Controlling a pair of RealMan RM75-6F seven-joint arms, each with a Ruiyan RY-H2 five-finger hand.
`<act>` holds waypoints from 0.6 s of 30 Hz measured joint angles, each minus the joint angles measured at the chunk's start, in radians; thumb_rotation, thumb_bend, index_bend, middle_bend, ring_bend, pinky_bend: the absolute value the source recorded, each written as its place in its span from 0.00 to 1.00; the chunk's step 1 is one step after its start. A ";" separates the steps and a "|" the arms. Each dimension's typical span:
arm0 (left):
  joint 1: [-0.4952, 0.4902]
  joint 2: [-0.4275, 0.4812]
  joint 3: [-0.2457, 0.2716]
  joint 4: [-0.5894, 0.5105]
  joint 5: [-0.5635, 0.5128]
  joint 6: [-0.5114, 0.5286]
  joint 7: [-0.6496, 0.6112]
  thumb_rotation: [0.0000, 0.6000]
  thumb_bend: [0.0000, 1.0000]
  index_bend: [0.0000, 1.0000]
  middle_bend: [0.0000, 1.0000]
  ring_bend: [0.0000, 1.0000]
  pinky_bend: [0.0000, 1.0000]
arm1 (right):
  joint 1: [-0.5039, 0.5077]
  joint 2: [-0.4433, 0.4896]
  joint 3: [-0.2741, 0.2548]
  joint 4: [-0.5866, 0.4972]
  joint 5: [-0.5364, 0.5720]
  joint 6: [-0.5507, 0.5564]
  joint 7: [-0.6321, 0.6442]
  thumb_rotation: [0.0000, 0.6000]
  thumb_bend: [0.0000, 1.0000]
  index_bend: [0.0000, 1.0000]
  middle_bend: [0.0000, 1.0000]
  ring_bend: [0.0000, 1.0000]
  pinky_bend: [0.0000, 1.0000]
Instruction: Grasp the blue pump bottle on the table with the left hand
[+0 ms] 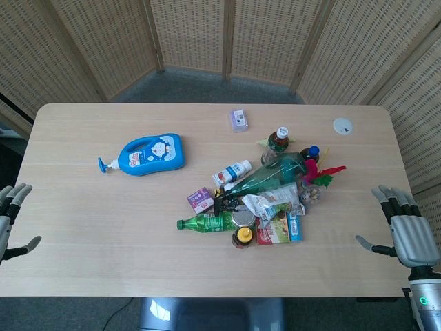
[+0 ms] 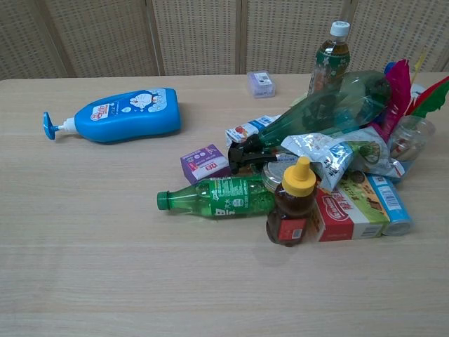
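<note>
Blue pump bottle lay on its side on the tabletop, left of centre, pump nozzle pointing toward the left edge, cartoon label facing up; nothing touched it. In the chest view the same bottle sat well apart from the clutter, with bare tabletop in front of it. Left hand was at the near-left edge of the tabletop, well apart from the bottle, fingers spread wide, holding nothing. Right hand was at the near-right edge, fingers also spread, empty. Neither hand showed in the chest view. Right of the bottle was a pile of clutter: a green soda bottle lying on its side, a small purple box just behind it, a honey jar with yellow cap upright at the front, a red-and-white carton beside the jar, a large clear green bottle tipped over across the top, crumpled snack wrappers, and pink and red feathers at the right side. A tea bottle with white cap stood upright behind the pile. A small lilac box sat alone toward the far edge, and a white round disc lay near the far-right corner.
</note>
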 measured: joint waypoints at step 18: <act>-0.125 0.006 -0.049 -0.002 -0.106 -0.203 0.043 1.00 0.25 0.00 0.00 0.00 0.00 | -0.042 0.006 -0.015 0.026 0.012 0.042 0.060 0.74 0.19 0.00 0.00 0.00 0.00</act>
